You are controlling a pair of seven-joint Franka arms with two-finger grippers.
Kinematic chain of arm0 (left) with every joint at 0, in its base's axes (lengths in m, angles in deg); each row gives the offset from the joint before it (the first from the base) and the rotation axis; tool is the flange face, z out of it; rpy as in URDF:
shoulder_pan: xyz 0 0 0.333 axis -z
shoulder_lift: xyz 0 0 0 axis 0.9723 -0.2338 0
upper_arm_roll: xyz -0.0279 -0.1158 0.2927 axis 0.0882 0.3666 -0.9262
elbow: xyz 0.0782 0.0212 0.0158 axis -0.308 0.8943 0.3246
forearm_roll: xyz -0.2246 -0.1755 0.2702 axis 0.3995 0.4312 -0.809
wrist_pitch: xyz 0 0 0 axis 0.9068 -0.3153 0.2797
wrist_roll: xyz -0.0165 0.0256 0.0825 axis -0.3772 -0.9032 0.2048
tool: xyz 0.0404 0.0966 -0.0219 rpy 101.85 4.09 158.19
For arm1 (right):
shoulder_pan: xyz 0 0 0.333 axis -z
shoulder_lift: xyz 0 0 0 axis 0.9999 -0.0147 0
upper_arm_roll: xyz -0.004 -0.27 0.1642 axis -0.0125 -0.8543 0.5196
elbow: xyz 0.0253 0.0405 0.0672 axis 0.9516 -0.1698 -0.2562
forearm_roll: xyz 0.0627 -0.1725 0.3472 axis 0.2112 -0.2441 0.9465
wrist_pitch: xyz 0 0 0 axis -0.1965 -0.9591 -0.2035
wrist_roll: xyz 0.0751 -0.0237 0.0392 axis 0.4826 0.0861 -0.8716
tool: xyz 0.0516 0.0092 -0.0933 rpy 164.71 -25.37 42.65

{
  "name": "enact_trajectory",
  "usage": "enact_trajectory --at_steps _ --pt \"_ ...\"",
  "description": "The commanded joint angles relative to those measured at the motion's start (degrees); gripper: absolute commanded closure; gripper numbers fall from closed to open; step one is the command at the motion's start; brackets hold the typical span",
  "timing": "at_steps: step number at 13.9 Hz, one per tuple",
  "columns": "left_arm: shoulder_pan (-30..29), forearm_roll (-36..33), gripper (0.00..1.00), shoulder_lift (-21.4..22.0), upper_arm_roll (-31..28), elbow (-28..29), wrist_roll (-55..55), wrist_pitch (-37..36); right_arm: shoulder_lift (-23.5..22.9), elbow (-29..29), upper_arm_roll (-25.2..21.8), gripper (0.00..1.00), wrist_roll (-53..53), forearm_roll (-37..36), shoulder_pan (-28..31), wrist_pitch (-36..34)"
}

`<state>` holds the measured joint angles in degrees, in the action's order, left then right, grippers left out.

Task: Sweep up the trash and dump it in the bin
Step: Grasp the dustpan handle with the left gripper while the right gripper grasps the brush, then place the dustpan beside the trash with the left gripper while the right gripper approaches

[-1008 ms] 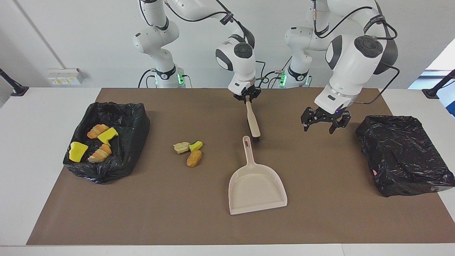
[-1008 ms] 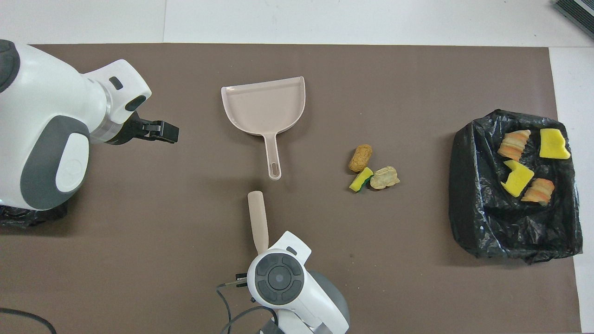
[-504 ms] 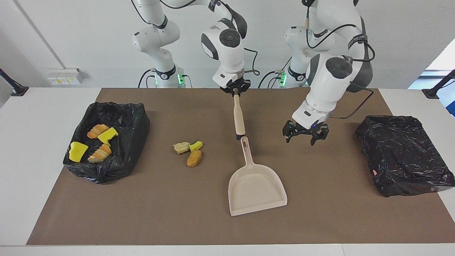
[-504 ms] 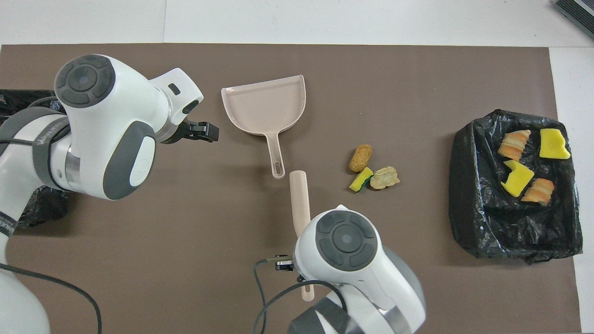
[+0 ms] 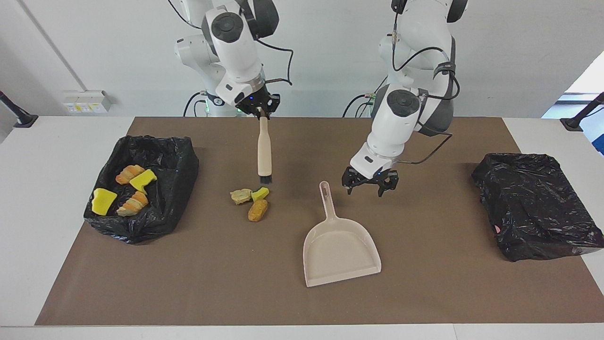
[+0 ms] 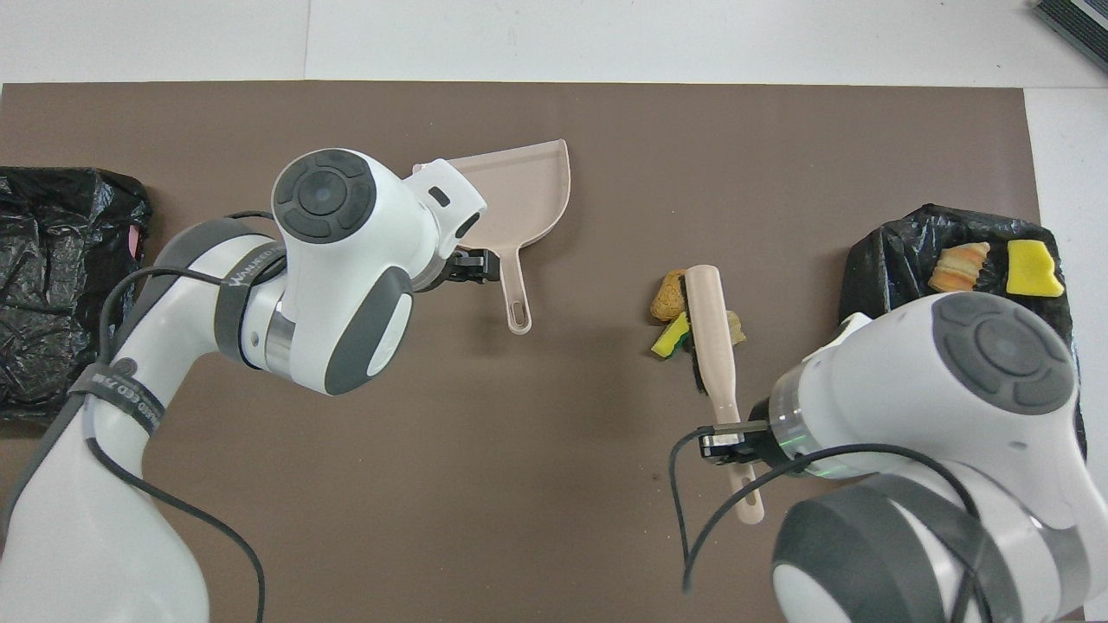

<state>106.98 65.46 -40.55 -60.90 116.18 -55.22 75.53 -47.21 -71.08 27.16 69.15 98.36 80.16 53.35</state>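
Sweep setup: right tool (image 5: 259,111) clamps brush (image 5: 264,153) over loose trash (image 5: 250,200); left tool (image 5: 369,184), spread empty beside dustpan (image 5: 340,248), should take its handle.

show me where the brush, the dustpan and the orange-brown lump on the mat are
brush (image 5: 264,153), facing view, middle of its beige handle, hanging from the right claw (image 5: 258,109).
dustpan (image 5: 340,250), facing view, flat floor of its pan.
orange-brown lump (image 5: 257,210), facing view, middle of its top, farthest from the robots of the three loose pieces.
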Motion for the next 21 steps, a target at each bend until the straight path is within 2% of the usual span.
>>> enact_trajectory --at_steps 1,3,5,6,7,9,11,13,14,15,18,21 --pt "4.2 0.26 0.0 -2.78 -0.99 -2.1 6.44 1.44 -0.15 0.12 0.83 1.0 -5.23 -5.81 3.18 -0.27" --pt "5.53 -0.62 0.0 -4.97 -1.08 -2.19 13.91 2.67 -0.94 0.03 0.83 1.0 -11.29 -6.96 7.4 1.13" --pt "7.63 -2.81 0.0 -8.22 -1.08 -2.98 17.71 3.9 -2.6 0.03 0.92 1.0 -15.61 -11.69 10.21 4.29" --pt "7.73 -2.65 0.0 -8.41 -1.08 -3.15 18.33 4.6 -3.92 0.12 0.92 1.0 -16.58 -13.28 11.27 5.61" --pt "7.73 -2.56 0.11 -8.5 -1.08 -3.24 18.86 4.61 -5.76 0.04 0.92 1.0 -16.68 -15.47 11.54 6.66" --pt "7.65 -2.56 0.23 -8.67 -1.08 -3.77 19.04 4.7 -8.93 0.04 0.92 1.0 -16.24 -19.35 11.55 9.3" --pt "7.56 -2.65 0.43 -8.76 -1.08 -4.03 19.04 4.79 -9.99 -0.23 1.01 1.0 -15.63 -19.54 11.55 10.89" --pt "7.21 -2.82 0.72 -8.67 -1.08 -4.03 18.96 4.87 -10.08 -0.75 1.27 1.0 -13.35 -19.45 11.2 10.98" --pt "7.03 -2.99 0.89 -8.67 -1.08 -4.03 18.95 4.87 -10.26 -1.8 1.27 1.0 -11.43 -19.45 10.76 11.24" --pt "6.94 -3.17 1.0 -8.59 -1.08 -4.03 18.61 4.96 -10.52 -3.03 1.27 1.0 -10.36 -19.45 10.76 12.11" --pt "6.16 -3.35 1.0 -7.62 -1.6 -4.12 16.16 4.26 -10.87 -4.79 1.36 1.0 -5.1 -19.1 10.58 13.0" --pt "3.34 -2.82 1.0 -4.82 -1.69 -3.95 -0.77 3.38 -11.23 -6.38 1.36 1.0 -1.92 -17.78 8.48 14.67"
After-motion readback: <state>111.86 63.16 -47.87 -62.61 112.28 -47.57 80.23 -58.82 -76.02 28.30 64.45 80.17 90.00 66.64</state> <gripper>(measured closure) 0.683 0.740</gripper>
